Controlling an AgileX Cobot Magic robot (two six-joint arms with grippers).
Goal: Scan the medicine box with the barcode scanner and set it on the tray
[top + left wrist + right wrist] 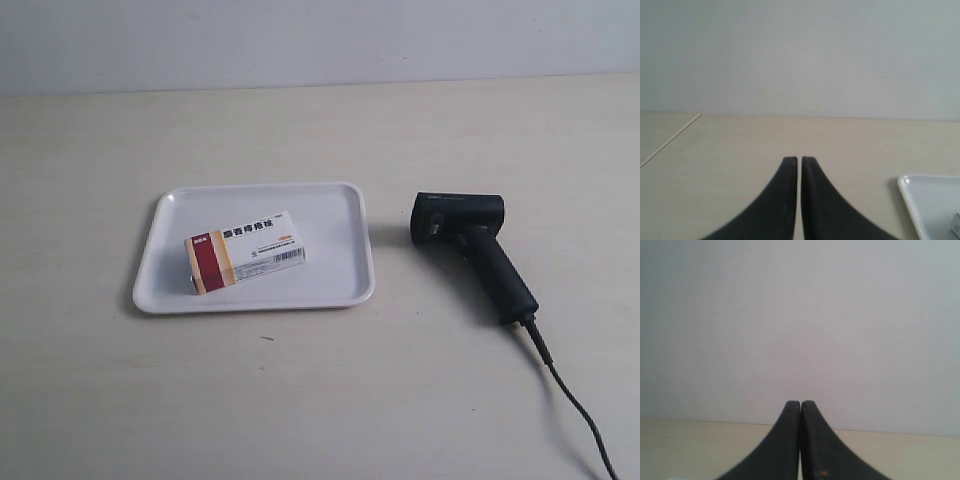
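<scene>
Both grippers are closed and empty: the left gripper point(799, 161) pinched to a sliver over bare table, the right gripper point(800, 404) fully together. The medicine box point(245, 251) already lies in the tray point(340, 215), barcode facing near; the barcode scanner point(472, 245) rests to its right. Likely start: open wide, grip the scanner's handle, aim squarely at the barcode.

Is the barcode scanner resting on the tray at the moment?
No, the barcode scanner lies on the table beside the tray, which holds only the medicine box.
</scene>
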